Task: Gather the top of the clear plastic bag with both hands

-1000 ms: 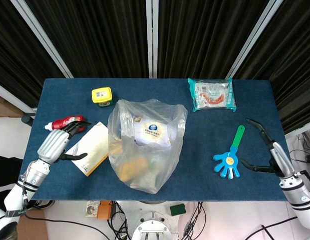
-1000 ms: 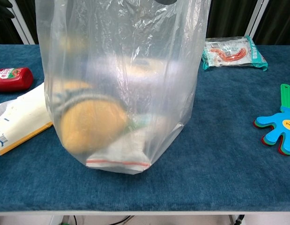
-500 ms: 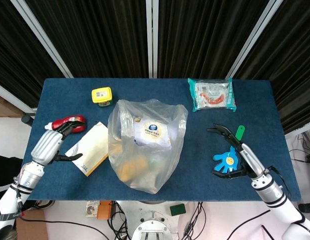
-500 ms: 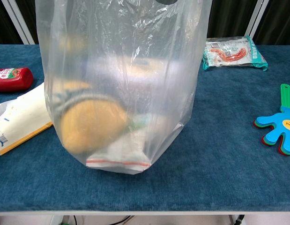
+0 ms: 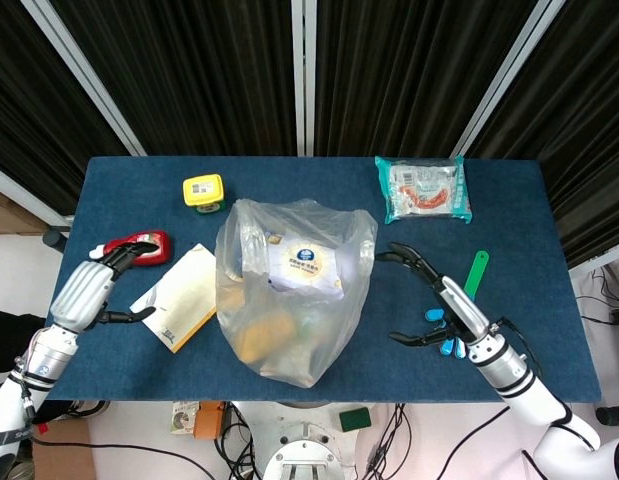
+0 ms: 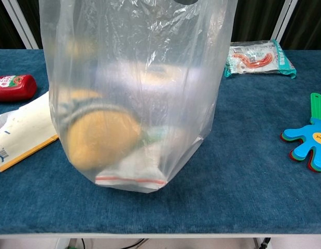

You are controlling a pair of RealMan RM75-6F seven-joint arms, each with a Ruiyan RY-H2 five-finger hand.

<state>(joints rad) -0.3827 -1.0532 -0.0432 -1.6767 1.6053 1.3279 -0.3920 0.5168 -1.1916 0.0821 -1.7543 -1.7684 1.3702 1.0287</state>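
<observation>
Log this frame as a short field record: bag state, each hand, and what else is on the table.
bag: clear plastic bag upright at table centre, top open, groceries inside
left hand: left hand open, over the table's left edge, apart from the bag
right hand: right hand open, fingers spread, right of the bag, not touching it
task progress: top not yet gathered
other items: red bottle, white packet, yellow box, snack pack, hand-shaped clapper
</observation>
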